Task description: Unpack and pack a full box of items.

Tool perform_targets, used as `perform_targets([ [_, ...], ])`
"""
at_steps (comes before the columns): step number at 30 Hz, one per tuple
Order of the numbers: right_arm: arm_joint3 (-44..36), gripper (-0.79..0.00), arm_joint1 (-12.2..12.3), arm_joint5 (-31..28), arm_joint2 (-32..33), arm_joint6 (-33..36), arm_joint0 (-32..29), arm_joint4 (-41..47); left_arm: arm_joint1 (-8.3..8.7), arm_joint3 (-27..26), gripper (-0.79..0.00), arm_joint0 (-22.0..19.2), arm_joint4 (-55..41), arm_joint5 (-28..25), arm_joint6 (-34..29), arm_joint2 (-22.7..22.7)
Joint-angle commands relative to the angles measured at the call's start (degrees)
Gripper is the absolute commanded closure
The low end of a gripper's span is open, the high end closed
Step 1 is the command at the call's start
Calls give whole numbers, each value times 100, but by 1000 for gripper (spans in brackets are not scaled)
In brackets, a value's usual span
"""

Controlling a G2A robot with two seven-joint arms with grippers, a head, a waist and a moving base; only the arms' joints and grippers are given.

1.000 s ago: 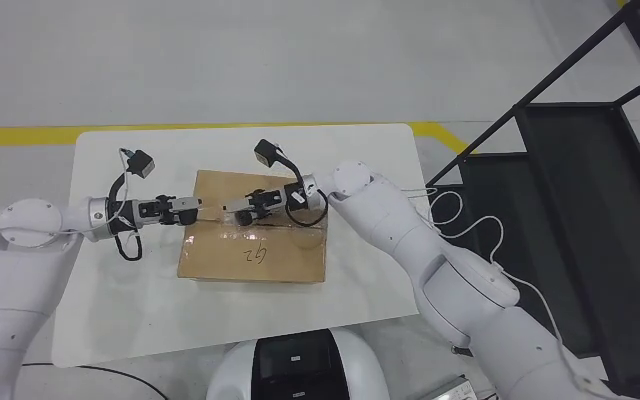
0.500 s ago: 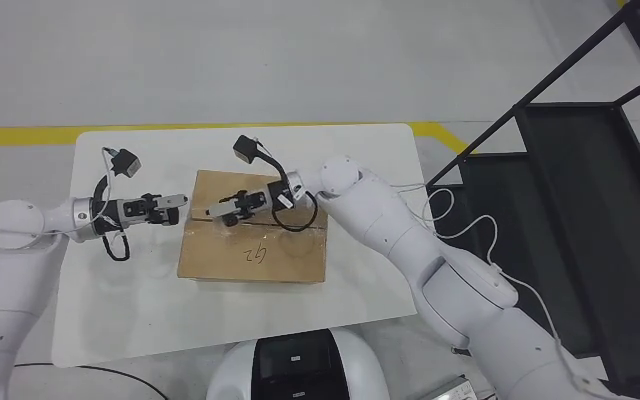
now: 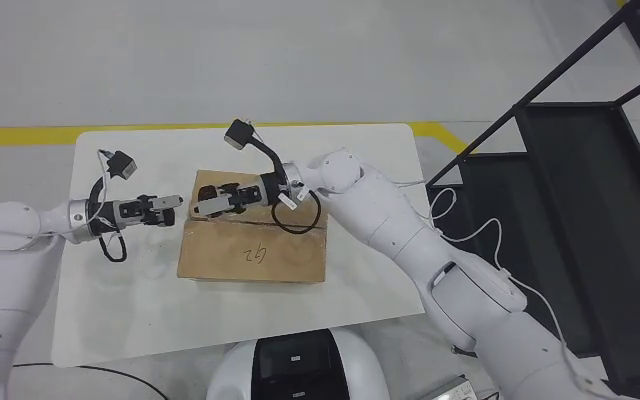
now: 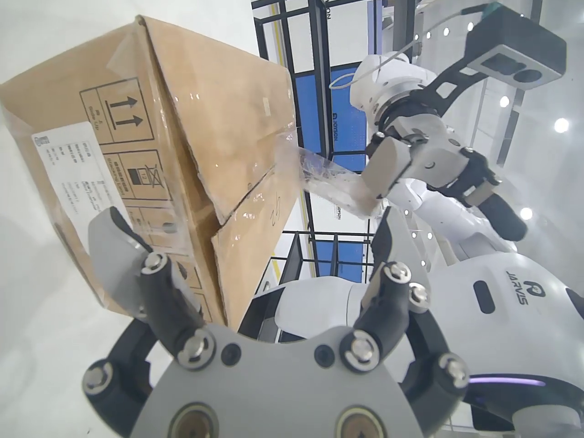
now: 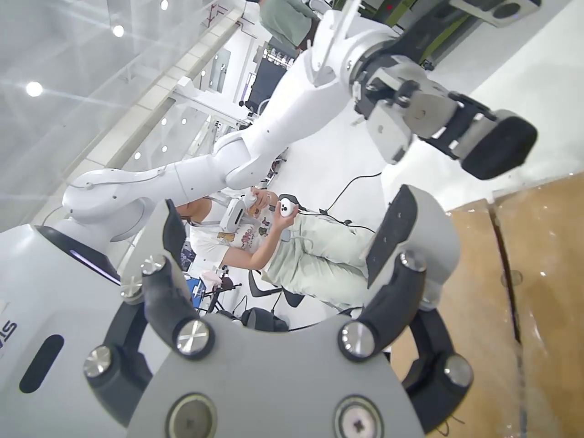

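Note:
A brown cardboard box (image 3: pixel 255 250) lies on the white table (image 3: pixel 120 300), its top flaps meeting at a centre seam. A strip of clear tape (image 4: pixel 324 175) is lifted off the seam and stretches from the box (image 4: pixel 191 138) to one finger of my right gripper (image 4: pixel 438 189). That gripper (image 3: pixel 203 205) hovers over the box's left end, fingers apart. My left gripper (image 3: pixel 170 205) hangs just off the same end, open and empty, facing the right one. In the right wrist view my right gripper (image 5: pixel 292 211) is above the box top (image 5: pixel 538 275), with the left gripper (image 5: pixel 456 148) opposite.
Bare table surface surrounds the box on every side. A black metal stair frame (image 3: pixel 560 150) stands beyond the table's right edge.
My right gripper has slid left along the seam to the box's left end, drawing the tape up. My left gripper has backed away to the left, off the box edge.

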Motion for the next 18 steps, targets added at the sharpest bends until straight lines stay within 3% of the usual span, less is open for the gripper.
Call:
perform_targets([
  [1,-71,-785,30,-14,-2,-14,-16,-51,-13,22,-785,-22,-18,1,-11,28],
  [5,126,-785,33,5,-105,4,9,-341,-41,57,-785,-62,-73,25,0,78],
  [12,38,-785,-19,-185,-85,-186,-6,-1,-74,149,-785,-50,-209,-30,277,42],
  [18,35,-785,-64,-257,-160,-257,166,-72,-38,492,-785,79,-769,-57,687,-385],
])
